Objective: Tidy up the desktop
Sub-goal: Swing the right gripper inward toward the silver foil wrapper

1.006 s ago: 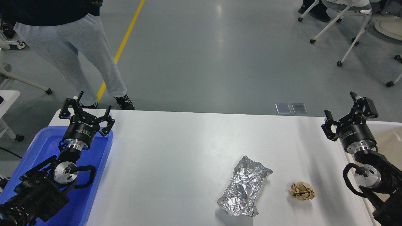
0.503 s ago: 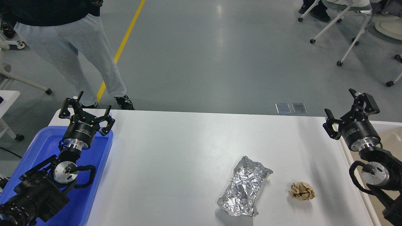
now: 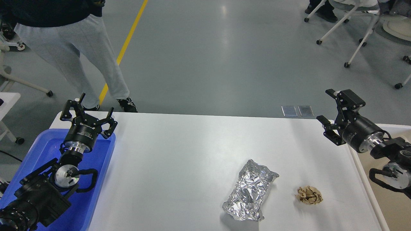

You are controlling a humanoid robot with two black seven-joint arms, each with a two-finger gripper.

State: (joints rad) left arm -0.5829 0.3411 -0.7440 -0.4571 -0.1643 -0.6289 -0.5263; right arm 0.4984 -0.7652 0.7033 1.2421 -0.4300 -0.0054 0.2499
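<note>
White desktop [image 3: 179, 160] amid grey floor [image 3: 218, 57] (foil wad [image 3: 251, 191], paper ball [image 3: 309, 195]), both grippers [image 3: 88, 110] [image 3: 330, 110] spread, empty.

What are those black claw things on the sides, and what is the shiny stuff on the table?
Those claws are a robot's own hands, called grippers. The picture comes from a camera in the robot's head, looking down at its white desktop. The left gripper hangs over a blue tray, and the right gripper hangs near a beige bin. Both are open and hold nothing. The shiny thing is a crumpled silver foil wrapper. Beside it lies a small brown paper ball. A person's legs stand behind the table.
</note>
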